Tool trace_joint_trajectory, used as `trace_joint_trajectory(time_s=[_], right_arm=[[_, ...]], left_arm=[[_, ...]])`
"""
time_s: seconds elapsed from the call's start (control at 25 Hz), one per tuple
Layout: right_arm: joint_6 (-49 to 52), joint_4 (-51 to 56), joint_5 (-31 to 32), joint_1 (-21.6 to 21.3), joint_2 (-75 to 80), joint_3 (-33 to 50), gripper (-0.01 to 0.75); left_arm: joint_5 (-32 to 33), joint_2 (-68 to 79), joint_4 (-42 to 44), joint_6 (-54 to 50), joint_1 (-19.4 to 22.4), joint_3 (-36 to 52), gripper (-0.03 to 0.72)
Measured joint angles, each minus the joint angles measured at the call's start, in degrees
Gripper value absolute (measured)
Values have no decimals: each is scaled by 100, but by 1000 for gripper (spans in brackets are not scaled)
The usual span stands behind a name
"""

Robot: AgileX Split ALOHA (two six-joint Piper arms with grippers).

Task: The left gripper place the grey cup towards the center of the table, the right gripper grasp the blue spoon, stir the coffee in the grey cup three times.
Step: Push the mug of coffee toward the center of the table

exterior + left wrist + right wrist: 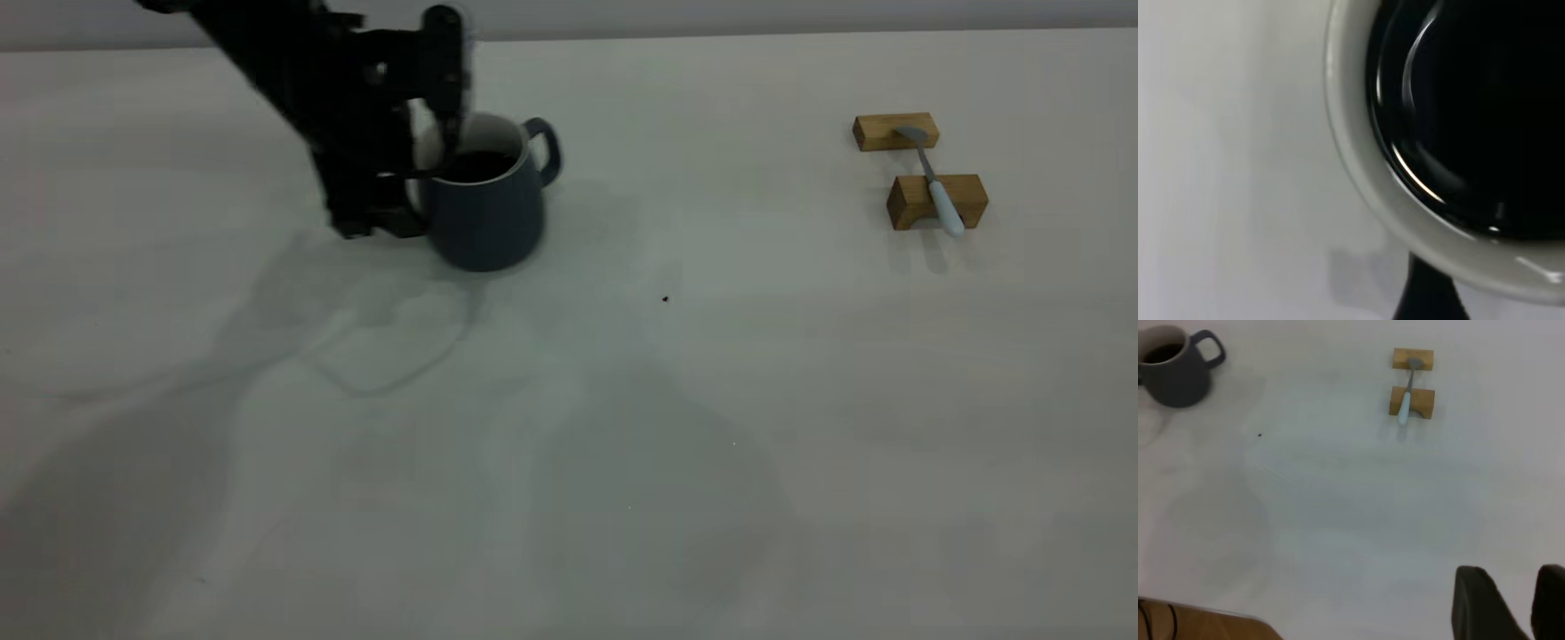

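Table front [569, 498]: bare off-white.
Grey cup [487, 209]: just left of centre, toward the back, coffee [480, 165] inside.
Left gripper [436, 164]: clamped across the cup's rim, one finger inside.
Blue spoon [935, 182]: far right, bridging two wooden blocks [938, 201], handle toward camera.
Right gripper [1511, 603]: fingers narrowly parted, hanging well clear of the spoon.

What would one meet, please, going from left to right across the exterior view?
The left gripper with its jaws at the rim of the grey cup → a tiny dark speck on the table → the blue spoon lying across two wooden blocks.
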Motion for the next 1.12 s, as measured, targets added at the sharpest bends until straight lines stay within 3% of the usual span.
trace_joint_trajectory(time_s=[0.24, 0.68, 0.92, 1.12], right_arm=[[0, 0, 0, 0, 0, 0, 237], [0, 0, 0, 0, 0, 0, 237], [0, 0, 0, 0, 0, 0, 237], [0, 0, 0, 0, 0, 0, 237]], left_arm=[[92, 212, -660, 0, -387, -549, 585], [239, 461, -801, 0, -905, -948, 585], [298, 466, -806, -20, -942, -948, 585], [1225, 120, -670, -538, -601, -948, 585]])
